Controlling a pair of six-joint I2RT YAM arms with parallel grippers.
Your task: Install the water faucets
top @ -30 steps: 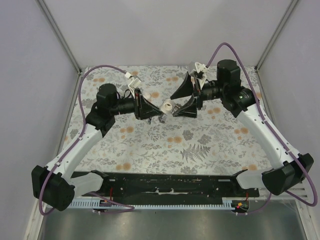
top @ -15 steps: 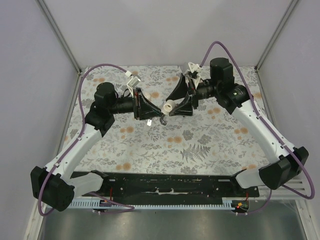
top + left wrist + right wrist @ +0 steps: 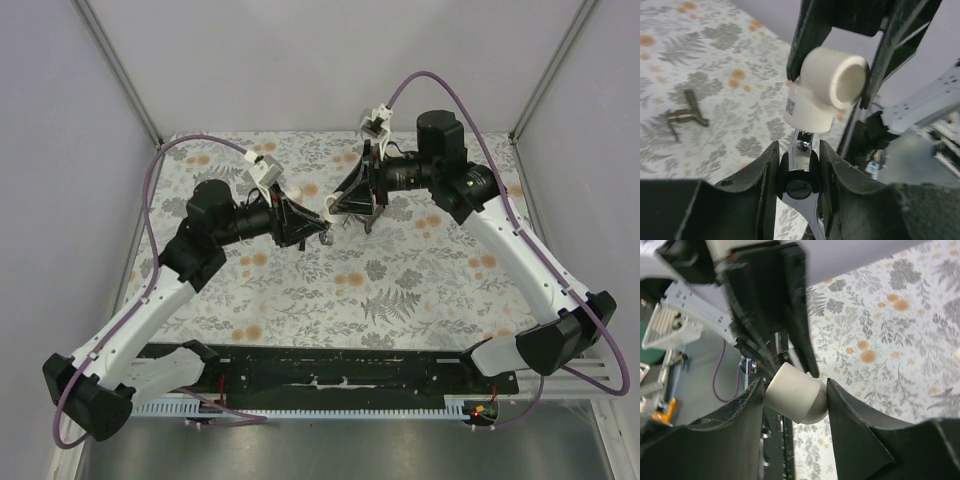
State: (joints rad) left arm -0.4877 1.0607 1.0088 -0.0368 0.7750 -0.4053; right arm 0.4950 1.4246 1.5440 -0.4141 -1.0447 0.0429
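Note:
A chrome water faucet (image 3: pixel 801 175) sits between the fingers of my left gripper (image 3: pixel 799 160), which is shut on its body. The faucet's threaded end enters a white plastic elbow fitting (image 3: pixel 827 82). My right gripper (image 3: pixel 795 400) is shut on that white elbow (image 3: pixel 795 397), with a finger pressing each side. From above, the two grippers meet nose to nose over the mat's far middle, the left gripper (image 3: pixel 318 232) and the right gripper (image 3: pixel 340 205) with the elbow (image 3: pixel 330 208) between them. A second small metal tap (image 3: pixel 685 116) lies flat on the mat.
The floral mat (image 3: pixel 380 290) covers the table. Grey walls and metal frame posts (image 3: pixel 120 80) close the back and sides. A black rail (image 3: pixel 350 370) runs along the near edge between the arm bases. Purple cables (image 3: pixel 440 85) loop above both wrists.
The right gripper's jaws have closed from wide open onto the white elbow. The right gripper shifted slightly left, and the left arm's elbow has swung outward.

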